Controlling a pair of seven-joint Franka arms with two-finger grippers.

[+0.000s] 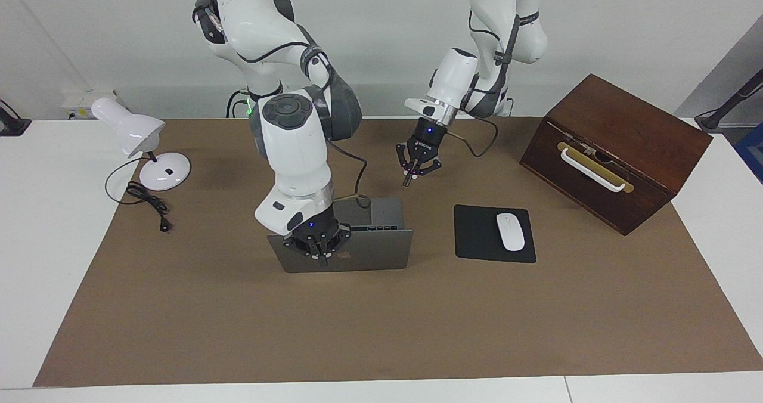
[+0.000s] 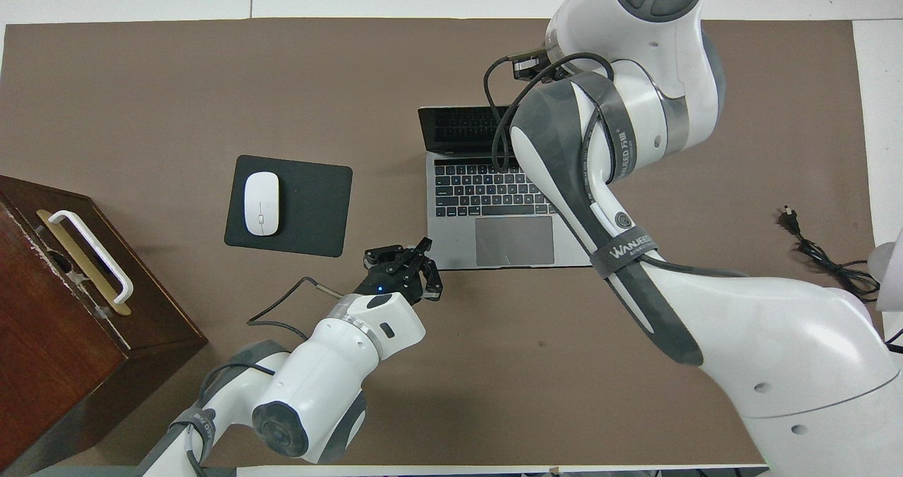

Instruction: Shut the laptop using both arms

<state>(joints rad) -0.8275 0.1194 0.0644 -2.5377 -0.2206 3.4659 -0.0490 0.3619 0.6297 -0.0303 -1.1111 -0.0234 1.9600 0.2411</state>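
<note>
Open laptop [image 2: 494, 216] at centre; mouse [image 2: 262, 203] on black mouse pad [image 2: 310, 209] at nine o'clock; left gripper [image 2: 423, 245], fingertips together, at the laptop's seven o'clock corner.

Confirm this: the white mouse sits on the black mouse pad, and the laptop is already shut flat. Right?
Not quite. The white mouse does sit on the black mouse pad, but the laptop is open: the overhead view shows its keyboard and trackpad, with the lid raised.
</note>
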